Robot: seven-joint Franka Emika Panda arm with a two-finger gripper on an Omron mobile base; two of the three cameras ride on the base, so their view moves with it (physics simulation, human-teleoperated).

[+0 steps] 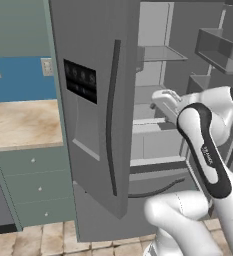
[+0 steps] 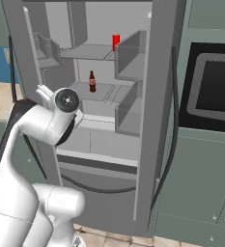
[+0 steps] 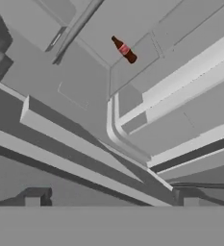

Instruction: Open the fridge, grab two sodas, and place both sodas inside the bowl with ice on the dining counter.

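Fingers (image 3: 32, 201) stand wide apart and hold nothing, pointing into the fridge (image 2: 162, 96). Both fridge doors are swung open. On the left, the counter (image 1: 20, 122) sits over green drawers. Inside the fridge, the brown bottle (image 2: 91, 81) stands upright on the middle shelf (image 2: 97, 92). The red can (image 2: 116, 42) stands on the shelf above, near the right door.

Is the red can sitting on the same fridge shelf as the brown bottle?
No, the red can stands on the upper shelf, while the brown bottle stands on the shelf below it.
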